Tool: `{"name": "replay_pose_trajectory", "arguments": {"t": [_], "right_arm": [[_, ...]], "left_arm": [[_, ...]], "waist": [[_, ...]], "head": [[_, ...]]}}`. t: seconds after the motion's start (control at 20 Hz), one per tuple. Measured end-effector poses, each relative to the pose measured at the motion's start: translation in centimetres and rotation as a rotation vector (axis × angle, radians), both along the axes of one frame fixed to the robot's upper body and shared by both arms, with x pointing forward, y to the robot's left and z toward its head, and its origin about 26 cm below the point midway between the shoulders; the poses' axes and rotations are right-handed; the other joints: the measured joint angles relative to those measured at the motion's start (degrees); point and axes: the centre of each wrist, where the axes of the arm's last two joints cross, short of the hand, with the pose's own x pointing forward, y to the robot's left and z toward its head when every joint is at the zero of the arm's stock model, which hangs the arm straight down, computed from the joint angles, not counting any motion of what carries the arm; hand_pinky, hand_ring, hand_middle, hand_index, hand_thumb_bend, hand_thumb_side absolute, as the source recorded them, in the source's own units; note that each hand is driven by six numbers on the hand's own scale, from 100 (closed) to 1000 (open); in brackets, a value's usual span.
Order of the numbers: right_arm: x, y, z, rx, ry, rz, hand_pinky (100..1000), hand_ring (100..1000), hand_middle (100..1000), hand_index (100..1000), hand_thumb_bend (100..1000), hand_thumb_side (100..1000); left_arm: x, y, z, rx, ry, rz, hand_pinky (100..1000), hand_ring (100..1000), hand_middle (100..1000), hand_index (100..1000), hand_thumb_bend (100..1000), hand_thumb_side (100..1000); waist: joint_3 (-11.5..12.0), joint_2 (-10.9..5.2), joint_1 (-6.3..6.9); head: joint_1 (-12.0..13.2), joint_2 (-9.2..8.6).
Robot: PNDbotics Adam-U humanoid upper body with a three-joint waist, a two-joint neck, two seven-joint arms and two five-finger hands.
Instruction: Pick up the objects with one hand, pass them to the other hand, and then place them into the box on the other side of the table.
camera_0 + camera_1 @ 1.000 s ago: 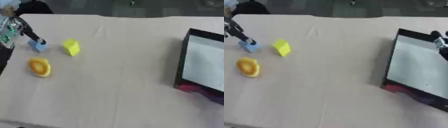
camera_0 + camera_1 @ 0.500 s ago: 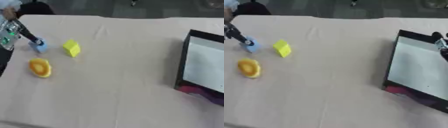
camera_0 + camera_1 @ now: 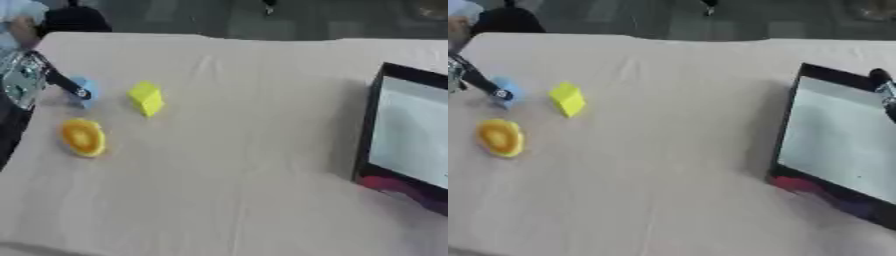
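Observation:
A small blue block (image 3: 86,90) lies at the table's far left. My left hand (image 3: 26,82) comes in from the left edge, and a dark part of it reaches onto the block; the hand is open and doesn't grip the block. A yellow block (image 3: 146,98) stands just right of the blue one. An orange round thing (image 3: 82,137) lies in front of them. The black box (image 3: 786,131) with a pale floor sits at the right side. Only a sliver of my right hand (image 3: 883,88) shows at the right edge, over the box.
A beige cloth (image 3: 236,150) covers the table, with wide bare room between the blocks and the box. A magenta patch (image 3: 386,184) shows at the box's near corner. The dark floor lies beyond the table's far edge.

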Motion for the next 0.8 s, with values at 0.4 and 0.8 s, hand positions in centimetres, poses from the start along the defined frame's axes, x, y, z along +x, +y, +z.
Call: {"name": "replay_pose_trajectory", "arguments": {"t": [0.4, 0.8], "right_arm": [[-0.01, 0.02, -0.05, -0.004, 0.000, -0.002, 942, 1000, 947, 951, 385, 446], [0.00, 0.14, -0.16, 0.002, 0.002, -0.001, 942, 1000, 947, 952, 382, 450]], "left_arm": [[-0.17, 0.40, -0.47, -0.034, -0.006, 0.025, 919, 873, 799, 792, 529, 221], [-0.22, 0.37, -1.05, -0.060, -0.012, 0.033, 918, 873, 795, 781, 508, 204]], "waist": [[-0.1, 0.14, -0.01], [-0.2, 0.68, -0.21]], "head": [[0.4, -0.36], [0.4, -0.81]]}}
